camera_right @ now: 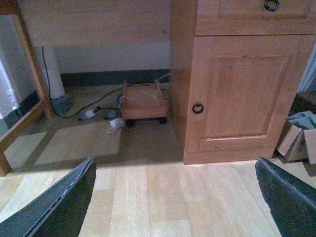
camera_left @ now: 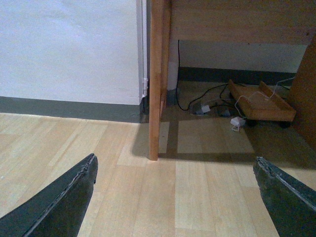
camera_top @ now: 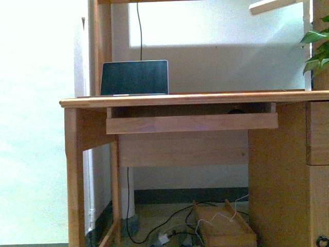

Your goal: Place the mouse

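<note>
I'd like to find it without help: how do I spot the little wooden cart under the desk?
Start at the wooden desk with the dark screen on top. On the floor beneath it, beside the cupboard door, sits the cart. Unlike the loose cables around it, it is a low wooden tray on wheels.

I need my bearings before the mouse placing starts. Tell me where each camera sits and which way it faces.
Front: on the robot's body, facing the desk with the laptop on it; no arm shows.
Left wrist: low, facing the floor and a desk leg; the open left tool frames the view.
Right wrist: low, facing the cabinet door; the open right tool frames the view.
Shared: all three show the wheeled wooden stand under the desk.
</note>
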`<state>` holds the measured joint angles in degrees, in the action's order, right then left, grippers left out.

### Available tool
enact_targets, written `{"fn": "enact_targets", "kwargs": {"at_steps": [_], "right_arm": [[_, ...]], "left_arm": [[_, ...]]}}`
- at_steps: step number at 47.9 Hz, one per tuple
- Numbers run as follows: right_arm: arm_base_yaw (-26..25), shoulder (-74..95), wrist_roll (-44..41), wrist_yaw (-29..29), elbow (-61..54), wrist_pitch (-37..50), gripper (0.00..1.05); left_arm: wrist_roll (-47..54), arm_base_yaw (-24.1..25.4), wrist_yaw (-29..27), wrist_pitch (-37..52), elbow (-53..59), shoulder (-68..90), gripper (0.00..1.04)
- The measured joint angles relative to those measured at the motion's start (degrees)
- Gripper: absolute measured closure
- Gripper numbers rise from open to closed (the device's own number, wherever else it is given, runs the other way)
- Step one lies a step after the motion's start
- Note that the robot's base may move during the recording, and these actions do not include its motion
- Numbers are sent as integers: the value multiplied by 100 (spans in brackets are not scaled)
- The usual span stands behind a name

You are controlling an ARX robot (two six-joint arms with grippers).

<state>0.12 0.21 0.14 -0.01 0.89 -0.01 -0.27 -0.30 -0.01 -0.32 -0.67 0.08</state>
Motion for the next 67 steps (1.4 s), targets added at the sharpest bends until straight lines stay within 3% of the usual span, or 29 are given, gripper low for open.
{"fn": "enact_targets", "kwargs": {"at_steps": [67], "right_arm": [[0, 0, 0, -2, 0, 0, 7]], "left_arm": [[0, 0, 0, 0, 0, 0, 8]]}}
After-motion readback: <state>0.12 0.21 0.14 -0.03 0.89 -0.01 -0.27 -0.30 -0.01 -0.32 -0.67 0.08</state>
